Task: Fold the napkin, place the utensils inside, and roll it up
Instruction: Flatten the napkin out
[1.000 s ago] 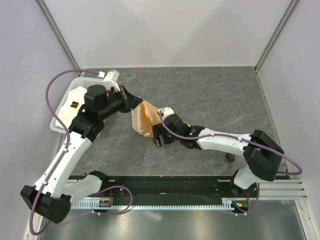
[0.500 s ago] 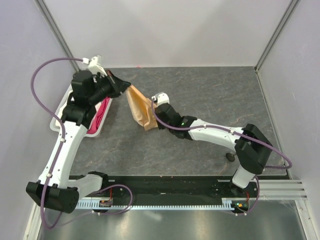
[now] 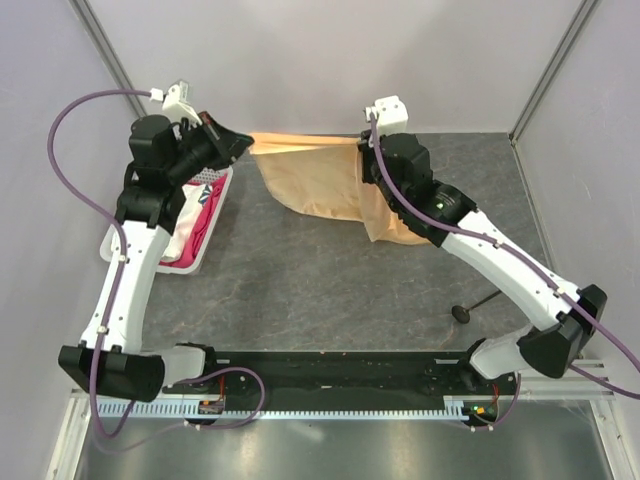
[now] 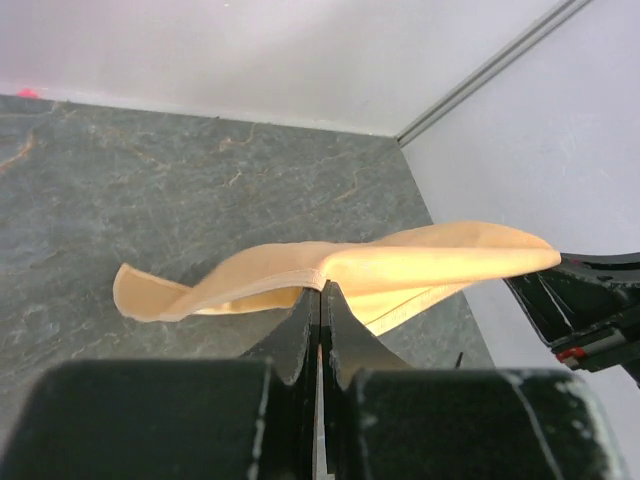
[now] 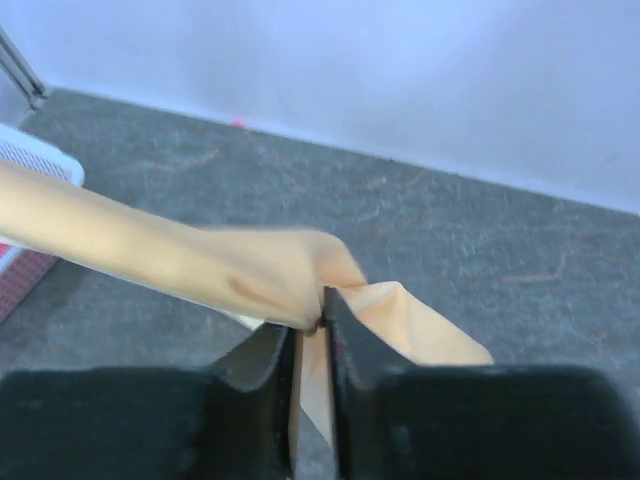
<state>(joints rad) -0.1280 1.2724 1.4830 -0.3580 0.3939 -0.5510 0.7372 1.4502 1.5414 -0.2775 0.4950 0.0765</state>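
Note:
The peach-tan napkin (image 3: 320, 185) hangs in the air at the back of the table, stretched between both grippers, and its lower part droops to the table at the right. My left gripper (image 3: 243, 145) is shut on its left corner; in the left wrist view the fingertips (image 4: 321, 287) pinch the hem of the napkin (image 4: 420, 262). My right gripper (image 3: 362, 148) is shut on the other top corner, with the napkin (image 5: 200, 260) bunched at the tips (image 5: 325, 305). A small black spoon-like utensil (image 3: 463, 312) lies on the table at the near right, apart from both grippers.
A white basket (image 3: 212, 215) stands at the left edge of the table with a pink-red cloth (image 3: 192, 240) and a white cloth inside it. Its corner (image 5: 40, 165) shows in the right wrist view. Walls enclose the table on the back, left and right.
Both arms rose and drew apart toward the back wall. The right gripper closed on the napkin and carried its corner to the right, so the bunched cloth now hangs spread.

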